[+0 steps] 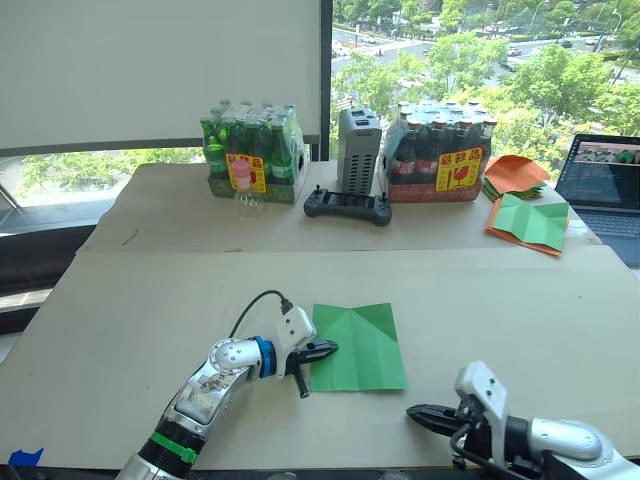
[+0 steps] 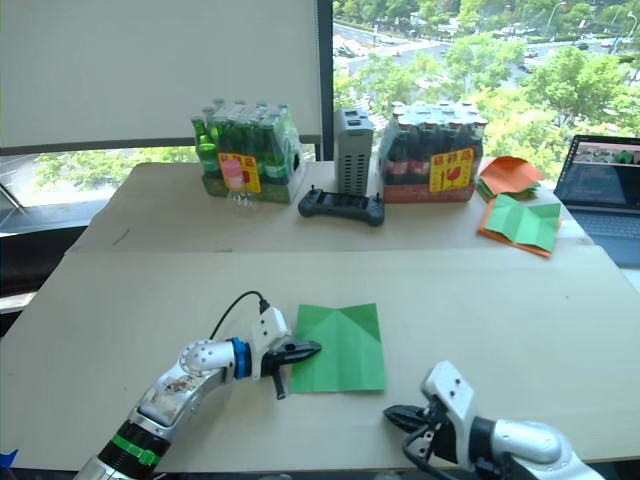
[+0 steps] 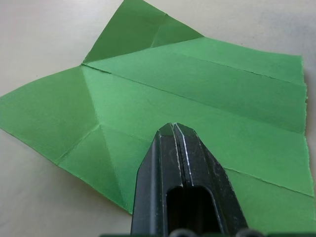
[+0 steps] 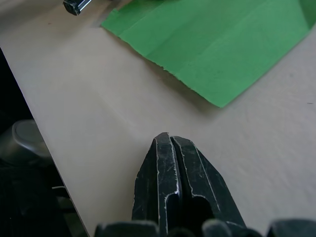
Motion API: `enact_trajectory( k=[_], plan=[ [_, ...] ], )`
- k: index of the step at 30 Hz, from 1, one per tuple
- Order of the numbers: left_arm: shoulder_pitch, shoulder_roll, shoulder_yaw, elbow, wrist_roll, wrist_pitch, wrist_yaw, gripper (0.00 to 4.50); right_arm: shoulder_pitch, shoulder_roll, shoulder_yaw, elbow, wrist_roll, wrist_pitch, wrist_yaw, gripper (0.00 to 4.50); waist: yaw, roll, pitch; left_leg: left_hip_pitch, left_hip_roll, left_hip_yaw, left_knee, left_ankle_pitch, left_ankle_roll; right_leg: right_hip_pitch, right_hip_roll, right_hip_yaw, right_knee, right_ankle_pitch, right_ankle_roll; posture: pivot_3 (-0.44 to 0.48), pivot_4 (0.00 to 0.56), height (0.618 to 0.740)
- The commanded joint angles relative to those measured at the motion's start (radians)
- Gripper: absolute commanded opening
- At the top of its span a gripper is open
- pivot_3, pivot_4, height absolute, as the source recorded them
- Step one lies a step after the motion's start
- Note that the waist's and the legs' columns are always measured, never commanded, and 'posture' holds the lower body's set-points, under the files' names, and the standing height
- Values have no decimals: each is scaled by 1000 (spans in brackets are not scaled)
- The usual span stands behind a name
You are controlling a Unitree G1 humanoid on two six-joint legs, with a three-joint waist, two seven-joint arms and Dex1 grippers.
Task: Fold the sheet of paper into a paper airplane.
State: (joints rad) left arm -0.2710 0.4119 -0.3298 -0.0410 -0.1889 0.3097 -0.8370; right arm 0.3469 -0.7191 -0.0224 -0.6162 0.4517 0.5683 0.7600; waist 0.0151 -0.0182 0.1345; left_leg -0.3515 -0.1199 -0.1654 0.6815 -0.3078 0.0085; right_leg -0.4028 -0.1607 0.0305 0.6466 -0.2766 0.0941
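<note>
The sheet of paper (image 1: 360,345) lies flat and unfolded on the tan table (image 1: 150,300), bright green, with diagonal and lengthwise crease lines (image 3: 197,94). My left gripper (image 1: 325,350) is shut, its closed tips over the sheet's left edge (image 3: 173,127), touching or just above the paper. My right gripper (image 1: 415,412) is also shut with nothing in it. It hovers over bare table near the front edge, a short way from the sheet's near right corner (image 4: 217,101).
Along the back stand a pack of green bottles (image 1: 252,152), a grey box (image 1: 358,150), a black controller (image 1: 346,206) and a pack of dark bottles (image 1: 440,150). Orange and green paper (image 1: 525,222) and a laptop (image 1: 605,185) lie at the back right.
</note>
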Motion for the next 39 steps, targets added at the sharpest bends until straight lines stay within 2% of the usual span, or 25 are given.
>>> enact_trajectory(
  k=[1, 4, 11, 15, 20, 26, 31, 39],
  plan=[
    [23, 14, -27, 45, 31, 43, -11, 0, -18, 47, 57, -6, -55, -8, -73, 19, -1, -3, -3, 0, 1, 0, 0, 0, 0, 0, 0, 0, 0, 0, 0, 0, 150, 735],
    [16, 16, -25, 52, 31, 42, -14, 0, -15, 98, 84, 1, -90, -26, -126, 19, -1, -5, -5, 2, 1, 0, 0, 0, 0, 1, 1, 0, 0, 0, 0, 0, 150, 735],
    [11, 22, -27, 57, 32, 41, -25, 0, -24, 180, 35, 56, -146, -92, -226, 19, -2, -5, -5, 7, 1, 0, -1, 0, 0, 6, 1, 1, 0, 0, 0, 0, 150, 735],
    [8, 23, -26, 60, 34, 39, -30, 0, -51, 255, -10, 62, -84, -122, -240, 19, -2, -4, -5, 13, 0, 0, -2, -1, 2, 12, 1, 1, -2, 0, 0, 0, 150, 735],
    [6, 25, -22, 61, 37, 39, -32, 0, -85, 323, 20, 36, 8, -109, -198, 19, -3, -3, -4, 14, 2, 0, -5, -2, 2, 12, 2, 1, -3, 0, 1, 0, 150, 735],
    [4, 30, -13, 58, 36, 43, -29, 0, -157, 348, 62, 61, 47, -86, -170, 19, -2, -3, -4, 14, 2, 0, -5, -2, 2, 12, 2, 1, -4, 0, 1, 0, 150, 735],
    [8, 34, -9, 56, 37, 41, -29, 0, -262, 346, 124, 152, 3, -87, -155, 19, -4, -2, -4, 14, 2, 0, -5, -2, 2, 12, 2, 1, -4, 0, 1, 0, 150, 735],
    [56, 80, 99, -31, 0, 92, 17, 0, -343, 349, 214, 262, -63, -109, -126, 19, -13, -2, -3, 13, 5, 0, -5, -2, 0, 9, 6, 3, -4, 0, 0, 0, 150, 735]
  ],
)
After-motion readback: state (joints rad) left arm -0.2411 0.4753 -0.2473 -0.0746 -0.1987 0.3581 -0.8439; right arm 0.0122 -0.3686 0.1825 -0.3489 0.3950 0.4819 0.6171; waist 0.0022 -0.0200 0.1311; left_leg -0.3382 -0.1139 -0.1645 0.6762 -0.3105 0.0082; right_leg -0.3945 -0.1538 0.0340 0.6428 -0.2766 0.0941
